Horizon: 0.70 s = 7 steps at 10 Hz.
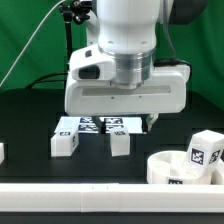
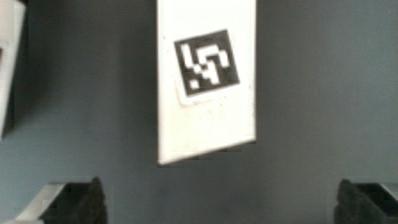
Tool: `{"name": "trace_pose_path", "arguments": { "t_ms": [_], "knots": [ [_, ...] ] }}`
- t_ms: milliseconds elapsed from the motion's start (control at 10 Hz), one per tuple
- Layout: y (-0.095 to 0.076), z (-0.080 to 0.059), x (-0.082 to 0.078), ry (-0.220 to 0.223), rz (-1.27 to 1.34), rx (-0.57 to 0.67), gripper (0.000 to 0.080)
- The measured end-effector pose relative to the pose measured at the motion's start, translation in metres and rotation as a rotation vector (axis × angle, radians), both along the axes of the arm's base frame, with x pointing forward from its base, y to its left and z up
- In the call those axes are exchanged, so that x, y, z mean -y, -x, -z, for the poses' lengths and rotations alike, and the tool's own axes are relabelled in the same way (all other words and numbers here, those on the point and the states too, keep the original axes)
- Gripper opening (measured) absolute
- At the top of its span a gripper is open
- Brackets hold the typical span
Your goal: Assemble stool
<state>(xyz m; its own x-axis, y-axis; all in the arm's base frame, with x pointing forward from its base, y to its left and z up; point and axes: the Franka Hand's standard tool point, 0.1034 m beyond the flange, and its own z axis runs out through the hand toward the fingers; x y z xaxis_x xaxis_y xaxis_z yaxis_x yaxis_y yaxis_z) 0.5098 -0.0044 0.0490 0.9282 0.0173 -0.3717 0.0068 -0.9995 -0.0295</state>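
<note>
In the wrist view my gripper (image 2: 221, 206) is open and empty, with its two dark fingertips (image 2: 71, 205) far apart. A white block leg (image 2: 205, 85) with a square tag lies on the dark table beyond them, untouched. In the exterior view the arm's white hand (image 1: 125, 95) hangs over two lying legs, one to the exterior view's left (image 1: 66, 142) and one in the middle (image 1: 120, 143). The fingers show below the hand there. The round ring seat (image 1: 172, 168) sits at the exterior view's lower right. Another tagged leg (image 1: 206, 150) stands tilted at its right side.
The marker board (image 1: 96, 125) lies flat behind the two legs. A long white border rail (image 1: 100, 203) runs along the front edge. A small white part (image 1: 2, 152) shows at the exterior view's left edge. A white edge (image 2: 9, 60) shows beside the leg in the wrist view.
</note>
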Motion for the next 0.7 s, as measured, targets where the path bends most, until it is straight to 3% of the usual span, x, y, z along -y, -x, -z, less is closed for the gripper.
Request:
{"name": "trace_pose_path", "arguments": {
  "t_ms": [100, 400, 500, 700],
  "knots": [
    [0.006, -0.002, 0.005, -0.006, 0.012, -0.109, 0.0649],
    [0.008, 0.002, 0.003, -0.013, 0.01, -0.269, 0.0649],
    [0.018, 0.004, 0.002, -0.01, 0.028, -0.386, 0.0649],
    [0.014, 0.011, 0.002, -0.012, 0.027, -0.494, 0.0649]
  ]
}}
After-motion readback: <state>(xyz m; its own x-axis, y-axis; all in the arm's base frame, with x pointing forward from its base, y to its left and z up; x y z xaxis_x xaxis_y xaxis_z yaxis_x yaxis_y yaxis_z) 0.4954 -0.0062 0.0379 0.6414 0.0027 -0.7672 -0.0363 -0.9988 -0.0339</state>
